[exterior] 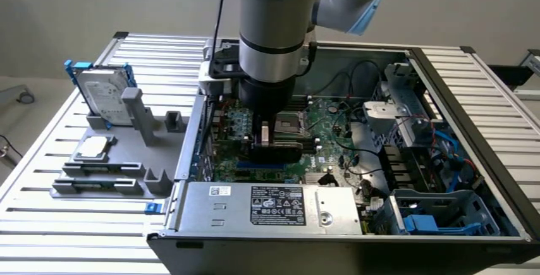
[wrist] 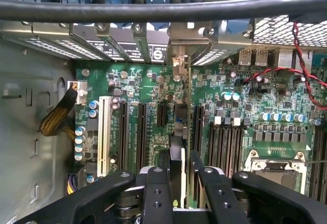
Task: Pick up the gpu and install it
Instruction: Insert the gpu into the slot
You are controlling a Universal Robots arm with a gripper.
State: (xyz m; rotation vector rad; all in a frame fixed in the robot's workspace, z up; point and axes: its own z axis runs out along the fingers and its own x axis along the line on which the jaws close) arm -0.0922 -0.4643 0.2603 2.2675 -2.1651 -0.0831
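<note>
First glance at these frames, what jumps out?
The grey arm reaches down into the open PC case, its tool clamped on the gpu, held edge-on over the slots of the green motherboard. On the exterior view's left, a hard drive in a blue frame stands upright on a grey fixture.

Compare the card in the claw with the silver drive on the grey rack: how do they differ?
The gpu looks black; the hard drive is silver in a blue frame. The gpu is gripped by the claw inside the open computer case; the hard drive stands free on the grey rack outside it. Both stand on edge.
</note>
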